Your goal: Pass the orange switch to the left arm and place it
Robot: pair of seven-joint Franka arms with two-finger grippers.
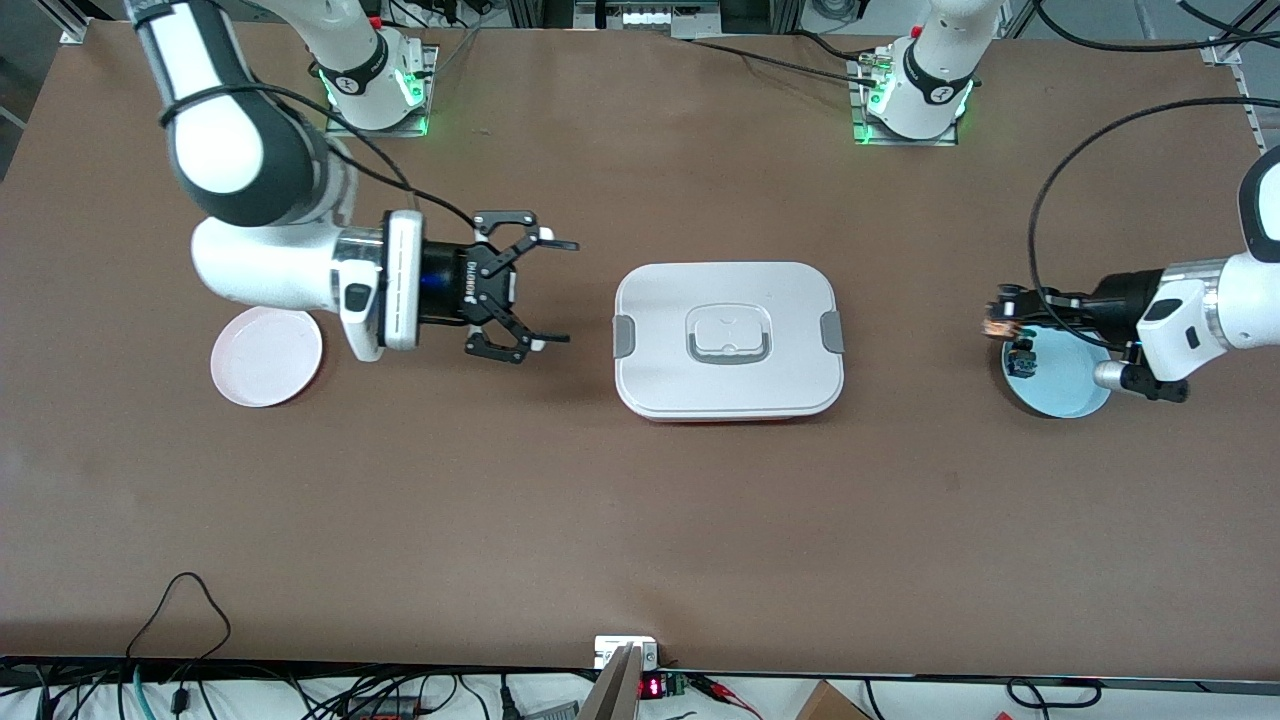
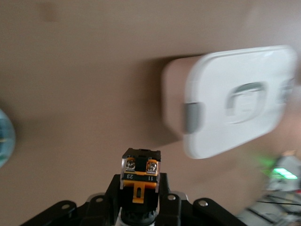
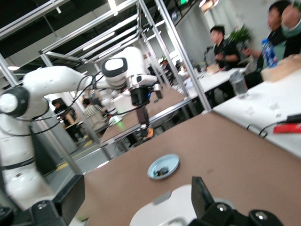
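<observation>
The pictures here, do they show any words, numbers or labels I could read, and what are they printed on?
"23" and "11": pale digits on the dark terminal end of the orange switch, which the left gripper is shut on, seen in the left wrist view.
White lettering on the body of the right gripper, open beside the box: too small to read.
Red digits on a small display at the table edge: too small to read.

Orange switch [image 2: 140,176] aloft over blue plate [image 1: 1065,385]; white box [image 1: 727,340] mid-table.
</observation>
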